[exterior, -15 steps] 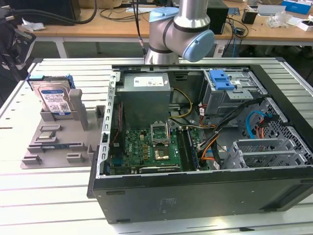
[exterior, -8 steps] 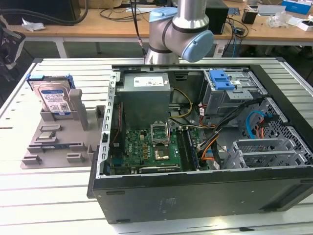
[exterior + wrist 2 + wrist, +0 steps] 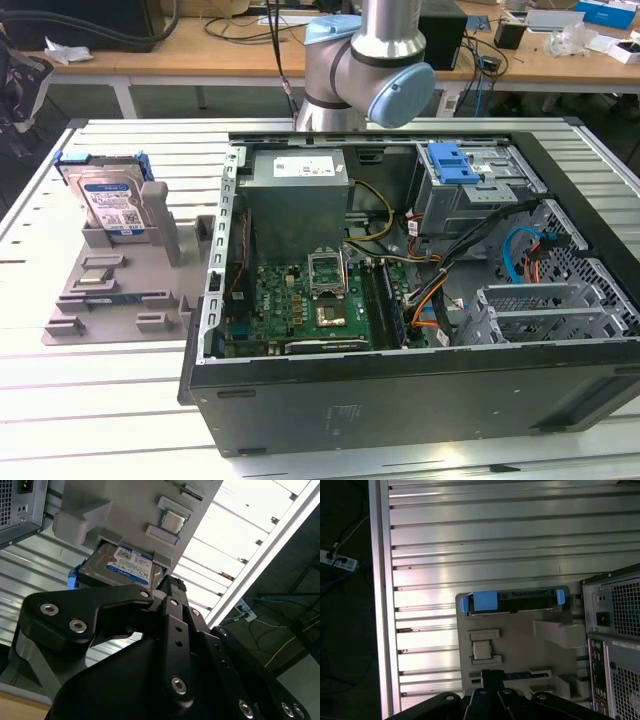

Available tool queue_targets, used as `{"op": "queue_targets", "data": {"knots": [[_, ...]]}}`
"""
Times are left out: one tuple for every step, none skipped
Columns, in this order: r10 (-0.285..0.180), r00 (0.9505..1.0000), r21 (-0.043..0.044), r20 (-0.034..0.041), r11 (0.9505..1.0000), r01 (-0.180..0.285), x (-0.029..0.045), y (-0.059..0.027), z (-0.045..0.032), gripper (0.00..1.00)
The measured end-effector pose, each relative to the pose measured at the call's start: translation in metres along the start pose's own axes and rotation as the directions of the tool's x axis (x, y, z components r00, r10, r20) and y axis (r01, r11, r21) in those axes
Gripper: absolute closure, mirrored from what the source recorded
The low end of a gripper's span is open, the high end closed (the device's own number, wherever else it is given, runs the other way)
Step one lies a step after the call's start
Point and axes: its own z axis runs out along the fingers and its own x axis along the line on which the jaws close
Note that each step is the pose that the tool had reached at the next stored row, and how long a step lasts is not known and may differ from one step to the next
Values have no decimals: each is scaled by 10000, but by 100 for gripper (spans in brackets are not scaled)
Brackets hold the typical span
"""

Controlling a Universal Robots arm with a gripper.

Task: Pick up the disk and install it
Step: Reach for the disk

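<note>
Disk (image 3: pixel 112 203) in holder (image 3: pixel 120 295) by PC (image 3: pixel 400 405), tool (image 3: pixel 491 674) apart

So the disk (image 3: pixel 110 203) sits in the holder (image 3: pixel 130 285) on the table (image 3: pixel 90 400), case (image 3: pixel 300 410) just beside at the exterior view's right, my arm (image 3: pixel 370 70) behind it.

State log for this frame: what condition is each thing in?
disk: standing on edge in the grey holder, ungripped.
grey holder: on the table, carrying disk and processor chip.
computer case: lying on its side, panel off, interior exposed.
drive cage: inside the case, blue latch on top.
gripper: near the holder, clear of the disk.
</note>
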Motion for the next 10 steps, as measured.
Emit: {"op": "queue_targets", "data": {"knots": [[1,10000,0,0,10000,-1,9,8,0,89],[1,10000,0,0,10000,-1,17,9,1,89],[-1,10000,-1,1,10000,1,18,9,1,89],[-3,10000,-1,0,10000,3,19,9,1,89],[-2,10000,0,0,10000,2,19,9,0,89],[-1,10000,0,0,10000,1,21,9,0,89],[-1,10000,0,0,10000,1,21,9,0,89],[-1,10000,0,0,10000,1,21,9,0,89],[-1,10000,-1,0,10000,1,21,9,0,89],[0,10000,0,0,10000,0,22,9,0,89]]}}
